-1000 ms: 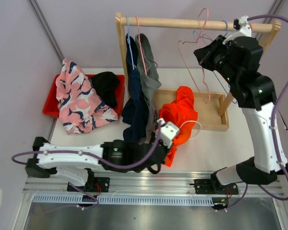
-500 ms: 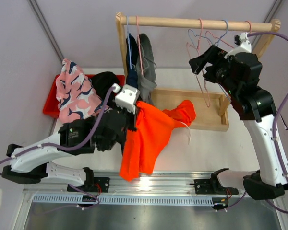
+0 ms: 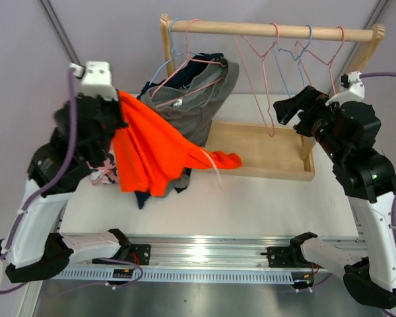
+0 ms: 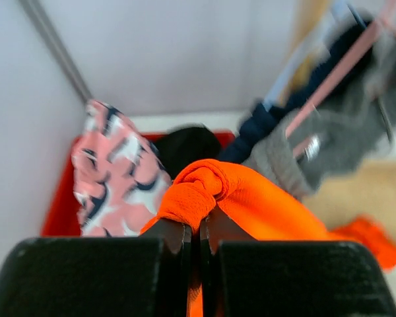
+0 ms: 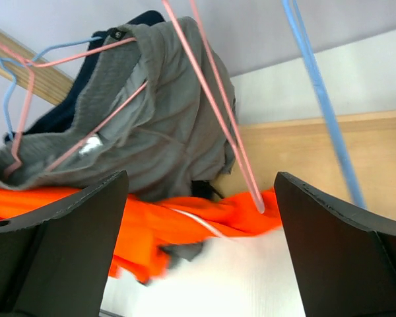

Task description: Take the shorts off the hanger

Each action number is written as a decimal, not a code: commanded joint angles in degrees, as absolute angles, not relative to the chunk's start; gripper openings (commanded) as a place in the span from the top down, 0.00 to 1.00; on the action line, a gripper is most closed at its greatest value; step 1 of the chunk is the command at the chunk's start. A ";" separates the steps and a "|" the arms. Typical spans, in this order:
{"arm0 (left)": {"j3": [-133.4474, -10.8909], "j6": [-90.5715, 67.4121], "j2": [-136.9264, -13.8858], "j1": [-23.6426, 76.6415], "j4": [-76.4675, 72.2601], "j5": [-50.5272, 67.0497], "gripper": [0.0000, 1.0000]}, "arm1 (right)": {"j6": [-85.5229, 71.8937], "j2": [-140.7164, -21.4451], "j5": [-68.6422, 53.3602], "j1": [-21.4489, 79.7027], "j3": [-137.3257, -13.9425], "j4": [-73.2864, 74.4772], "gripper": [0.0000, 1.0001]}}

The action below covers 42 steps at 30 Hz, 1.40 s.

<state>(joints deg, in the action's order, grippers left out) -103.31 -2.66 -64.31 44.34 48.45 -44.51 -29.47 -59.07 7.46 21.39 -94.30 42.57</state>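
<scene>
My left gripper [image 3: 117, 111] is raised at the far left, shut on a bunched edge of the bright orange shorts [image 3: 152, 148]. Seen from the left wrist, this gripper [image 4: 197, 228] pinches the orange shorts [image 4: 204, 188] tight between its fingers. The cloth drapes down to the right, its tail over the wooden base [image 3: 277, 155]. Grey shorts [image 3: 208, 96] and navy shorts [image 3: 185, 76] hang on a pink hanger [image 3: 185, 72] and a blue one, swung up leftward. My right gripper [image 3: 289, 105] stands open and empty beside the bare hangers [image 3: 270, 72]; from its wrist, that gripper [image 5: 198, 264] frames the grey shorts [image 5: 152, 125].
A red bin [image 4: 59, 211] at the left holds pink patterned shorts [image 4: 112, 185] and black shorts [image 4: 185, 142]. The wooden rail [image 3: 270, 30] spans the back, with several empty wire hangers at its right end. A pink hanger [image 5: 211, 99] and a blue hanger [image 5: 317, 99] dangle before my right fingers.
My left arm swung up and left, carrying the orange shorts away from the table's front. My right gripper opened and dropped back from the rail. The grey and navy shorts swung up.
</scene>
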 commanded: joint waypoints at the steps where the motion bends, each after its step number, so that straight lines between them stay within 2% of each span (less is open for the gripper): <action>1: -112.31 5.00 -67.12 38.60 43.59 -44.47 1.00 | -28.83 -58.27 7.56 21.01 -91.76 41.40 0.01; 2: -116.76 5.36 -68.11 35.63 44.55 -44.21 1.00 | -29.00 -58.10 7.56 21.01 -91.24 41.31 0.01; 8: -122.34 6.85 -69.87 26.82 40.01 -45.35 1.00 | -29.09 -56.78 7.03 20.65 -87.72 40.70 0.00; 12: -125.76 12.11 -71.10 26.19 32.97 -48.95 1.00 | -29.62 -56.78 6.33 20.57 -85.61 39.91 0.01; 17: -136.65 24.39 -78.82 25.93 24.45 -53.95 1.00 | -30.94 -56.43 4.92 20.57 -82.36 37.89 0.01; 22: -137.28 29.44 -81.65 22.77 15.21 -57.83 1.00 | -31.03 -56.95 4.04 20.57 -80.69 36.91 0.01; 27: -138.25 29.89 -85.07 14.95 11.25 -59.06 1.00 | -30.59 -57.31 3.25 20.57 -79.37 36.30 0.01; 34: -142.82 11.35 -93.42 5.11 27.05 -44.58 1.00 | -30.06 -56.87 1.94 20.48 -74.98 35.07 0.01; 37: -145.45 7.21 -99.21 4.39 28.65 -36.06 1.00 | -30.59 -56.25 1.32 20.57 -72.70 33.32 0.01; 42: -144.93 2.91 -104.67 3.08 31.46 -31.56 1.00 | -30.41 -55.90 -3.32 20.57 -70.23 30.33 0.01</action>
<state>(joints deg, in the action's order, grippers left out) -143.26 8.82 -102.80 4.23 30.09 -39.42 -30.70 -57.28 0.97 20.60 -70.89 35.40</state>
